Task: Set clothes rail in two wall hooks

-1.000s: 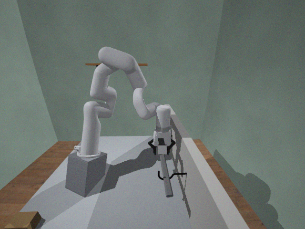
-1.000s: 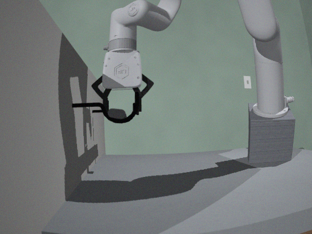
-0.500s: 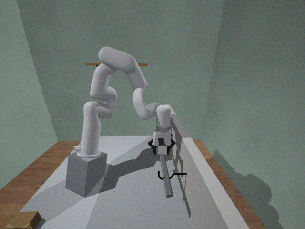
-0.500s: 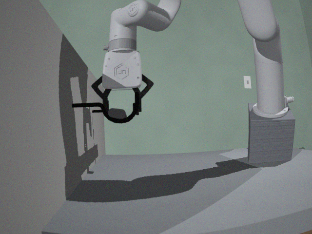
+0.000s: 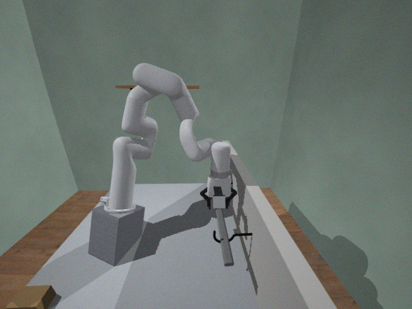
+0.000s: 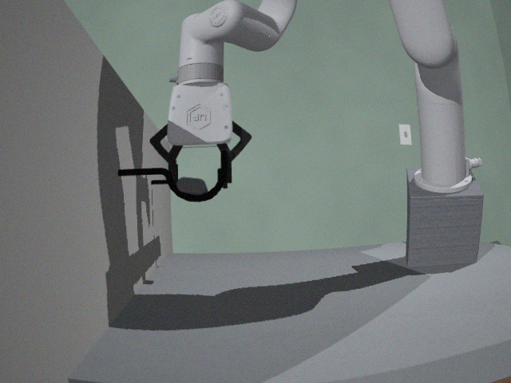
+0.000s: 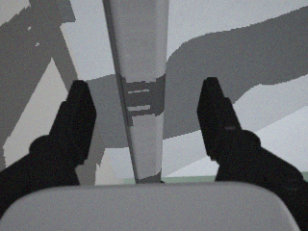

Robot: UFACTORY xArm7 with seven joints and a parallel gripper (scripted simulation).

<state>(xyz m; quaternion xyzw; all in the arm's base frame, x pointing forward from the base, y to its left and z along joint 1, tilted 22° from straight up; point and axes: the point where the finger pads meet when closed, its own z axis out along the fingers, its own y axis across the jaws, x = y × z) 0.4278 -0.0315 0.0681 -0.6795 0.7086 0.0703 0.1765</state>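
Note:
The grey clothes rail lies level in the black wall hooks; the near hook cradles it partway along its length. In the exterior view I see the rail end-on resting in the curved hook that juts from the grey wall. My gripper stands directly over the rail's far part, fingers open on both sides without touching it. In the wrist view the rail runs between the two black fingertips of my gripper with clear gaps on each side. The far hook is hidden behind the gripper.
The grey wall panel stands close beside the rail. The arm's base block sits on the grey table to the left. A cardboard box lies at the near left corner. A brown shelf hangs on the back wall.

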